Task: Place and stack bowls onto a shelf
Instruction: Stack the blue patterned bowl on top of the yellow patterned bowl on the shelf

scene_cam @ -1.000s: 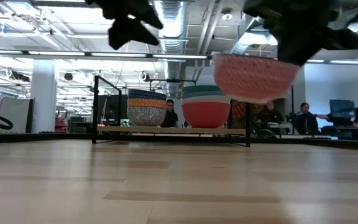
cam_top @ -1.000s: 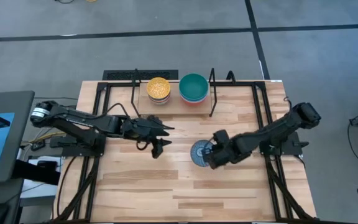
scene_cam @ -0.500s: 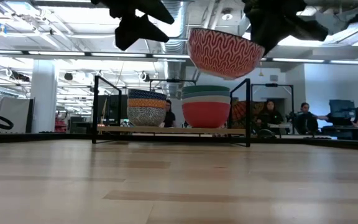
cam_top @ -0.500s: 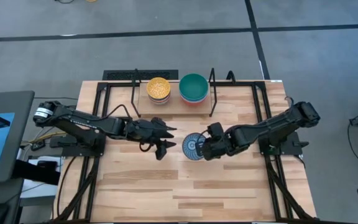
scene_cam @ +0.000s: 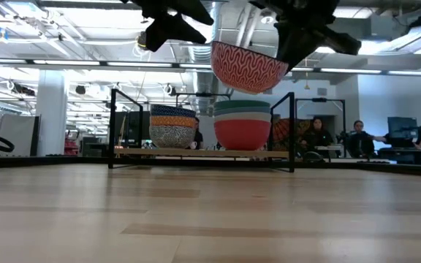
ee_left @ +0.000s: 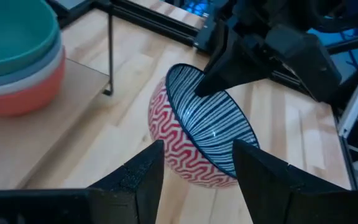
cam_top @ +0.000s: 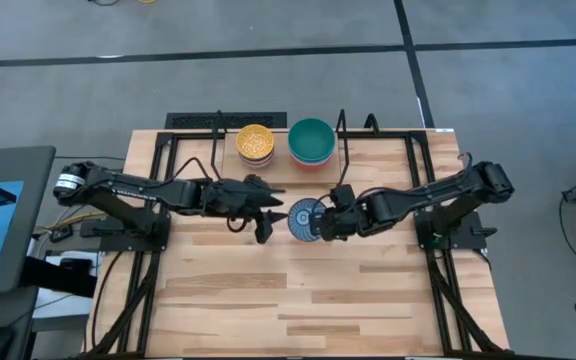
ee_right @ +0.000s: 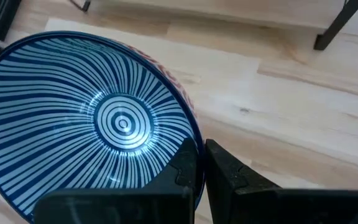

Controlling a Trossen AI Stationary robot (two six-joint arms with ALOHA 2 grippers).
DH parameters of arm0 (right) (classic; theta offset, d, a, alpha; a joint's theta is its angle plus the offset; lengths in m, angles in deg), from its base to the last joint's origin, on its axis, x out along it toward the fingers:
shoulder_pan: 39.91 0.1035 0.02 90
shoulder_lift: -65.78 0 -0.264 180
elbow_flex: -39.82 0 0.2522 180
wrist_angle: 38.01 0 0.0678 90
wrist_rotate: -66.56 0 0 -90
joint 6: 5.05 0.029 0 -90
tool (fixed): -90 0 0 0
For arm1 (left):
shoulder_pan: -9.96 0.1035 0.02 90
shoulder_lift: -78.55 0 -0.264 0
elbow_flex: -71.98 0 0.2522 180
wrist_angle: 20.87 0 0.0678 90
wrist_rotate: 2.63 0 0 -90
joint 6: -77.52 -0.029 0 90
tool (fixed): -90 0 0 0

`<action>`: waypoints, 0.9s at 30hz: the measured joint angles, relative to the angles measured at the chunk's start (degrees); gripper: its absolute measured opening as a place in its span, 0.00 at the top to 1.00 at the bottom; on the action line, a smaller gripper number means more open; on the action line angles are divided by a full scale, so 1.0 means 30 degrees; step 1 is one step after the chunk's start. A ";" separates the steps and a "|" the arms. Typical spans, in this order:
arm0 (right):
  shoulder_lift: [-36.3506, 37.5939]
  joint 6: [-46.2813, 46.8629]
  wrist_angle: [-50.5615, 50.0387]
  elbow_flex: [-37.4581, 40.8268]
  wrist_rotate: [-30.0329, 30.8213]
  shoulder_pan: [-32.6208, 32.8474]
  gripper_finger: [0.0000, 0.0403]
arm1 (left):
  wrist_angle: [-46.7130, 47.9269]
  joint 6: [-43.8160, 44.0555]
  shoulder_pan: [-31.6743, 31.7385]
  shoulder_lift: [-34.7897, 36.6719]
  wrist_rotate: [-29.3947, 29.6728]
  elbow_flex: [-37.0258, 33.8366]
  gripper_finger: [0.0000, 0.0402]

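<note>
My right gripper (cam_top: 326, 222) is shut on a bowl (cam_top: 303, 219) with a blue-white striped inside and a red wavy-patterned outside. It holds the bowl in the air in front of the shelf (cam_top: 278, 172). In the low view the bowl (scene_cam: 247, 66) hangs tilted above shelf height. My left gripper (cam_top: 268, 214) is open just left of the bowl; in the left wrist view its fingers (ee_left: 143, 180) stand apart before the bowl (ee_left: 201, 134) without touching it. Two bowl stacks rest on the shelf plank (scene_cam: 203, 153): one topped yellow patterned (cam_top: 255, 143), one topped teal (cam_top: 312, 141). My right gripper pinches the bowl's rim (ee_right: 193, 138) on the side toward the table's right, one finger (ee_right: 182, 168) inside the bowl and one outside. The fingers come angled down from the right. The bowl is lifted clear of the table, tilted, its open side turned partly toward my right gripper.
Black wire uprights (cam_top: 341, 150) stand at the shelf's ends. Black frame rails (cam_top: 423, 170) run along the table's left and right sides. People sit in the room behind the table (scene_cam: 357, 135). The near half of the tabletop (cam_top: 298, 300) is bare wood.
My right gripper has carried the bowl up and toward the table's left and far edge, closer to the shelf and my left gripper. My left gripper has moved a little toward the right, nearer the bowl, staying open.
</note>
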 joint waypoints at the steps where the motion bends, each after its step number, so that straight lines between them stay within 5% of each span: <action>1: 0.0000 -0.0074 0.0103 0.0000 0.0005 -0.0152 0.91 | 0.0008 0.0000 0.0140 0.0000 -0.0004 0.0003 0.57; 15: -0.0622 -0.3726 0.2544 -0.0800 -0.0911 -0.2498 0.91 | 0.1743 -0.0831 0.1856 0.0007 0.0118 0.0044 0.57; 27: -0.6508 -0.7316 -0.5003 -0.9818 -0.0253 -0.2159 0.90 | 0.5922 -0.1489 0.2357 -0.2117 -0.0209 0.2017 0.59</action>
